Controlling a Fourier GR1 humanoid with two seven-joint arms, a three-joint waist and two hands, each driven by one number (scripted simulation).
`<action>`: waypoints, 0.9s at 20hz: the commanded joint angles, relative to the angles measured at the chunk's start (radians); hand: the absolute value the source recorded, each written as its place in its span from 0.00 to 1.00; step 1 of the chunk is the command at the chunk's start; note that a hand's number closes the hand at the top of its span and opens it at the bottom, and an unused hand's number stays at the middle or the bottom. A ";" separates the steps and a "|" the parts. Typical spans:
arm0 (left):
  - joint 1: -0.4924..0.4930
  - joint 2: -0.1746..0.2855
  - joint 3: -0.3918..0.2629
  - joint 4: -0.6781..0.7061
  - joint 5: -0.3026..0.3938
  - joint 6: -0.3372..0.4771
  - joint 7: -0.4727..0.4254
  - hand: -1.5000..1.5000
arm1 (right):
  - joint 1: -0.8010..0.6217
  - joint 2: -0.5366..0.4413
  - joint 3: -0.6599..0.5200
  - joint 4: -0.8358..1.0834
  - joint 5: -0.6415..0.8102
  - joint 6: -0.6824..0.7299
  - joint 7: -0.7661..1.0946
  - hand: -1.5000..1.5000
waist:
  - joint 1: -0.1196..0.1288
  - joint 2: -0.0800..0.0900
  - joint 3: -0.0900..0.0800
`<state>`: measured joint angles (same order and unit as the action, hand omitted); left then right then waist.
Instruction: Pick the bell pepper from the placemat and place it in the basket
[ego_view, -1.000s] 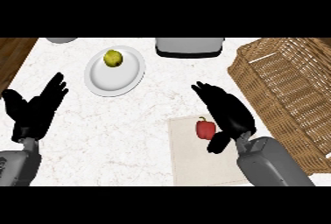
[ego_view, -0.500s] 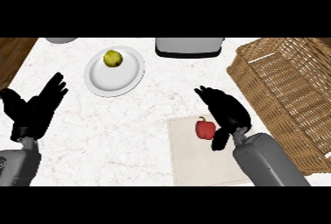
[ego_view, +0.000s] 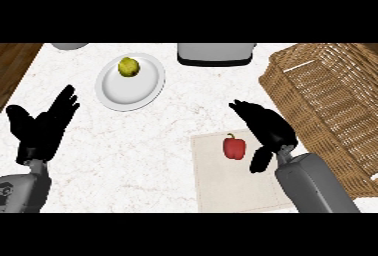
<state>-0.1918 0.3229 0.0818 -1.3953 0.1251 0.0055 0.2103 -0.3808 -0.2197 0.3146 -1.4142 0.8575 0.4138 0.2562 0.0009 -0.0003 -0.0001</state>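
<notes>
A red bell pepper with a green stem lies on the beige placemat right of centre. My right hand hovers open just to the pepper's right, fingers stretched toward the back and thumb hanging down beside the pepper, not holding it. The wicker basket stands along the right side, close behind that hand. At the left edge my left hand rests open with fingers up.
A white plate carrying a yellow-green fruit sits at the back left. A grey appliance stands at the back centre, and a grey bowl shows at the top left. Dark wood borders the counter's left edge.
My right hand has slid slightly to the right, away from the pepper. The left hand and the pepper have stayed put.
</notes>
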 joint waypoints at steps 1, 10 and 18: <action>0.025 -0.027 0.015 0.016 -0.014 -0.016 -0.042 0.50 | 0.036 0.002 -0.017 -0.051 -0.006 0.059 -0.037 0.00 | -0.001 0.000 0.000; -0.011 -0.004 0.058 -0.079 -0.008 -0.033 0.091 0.50 | 0.073 0.059 0.020 0.023 0.132 -0.040 -0.053 0.00 | 0.001 0.000 0.000; 0.022 -0.074 0.023 -0.052 -0.078 -0.016 0.011 0.50 | 0.074 0.094 0.034 0.128 0.231 -0.103 -0.078 0.00 | 0.002 0.001 0.000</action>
<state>-0.1873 0.2904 0.1366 -1.4109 0.0900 -0.0432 0.2293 -0.3003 -0.1378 0.3444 -1.3654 1.0448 0.3533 0.2046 0.0019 -0.0001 0.0000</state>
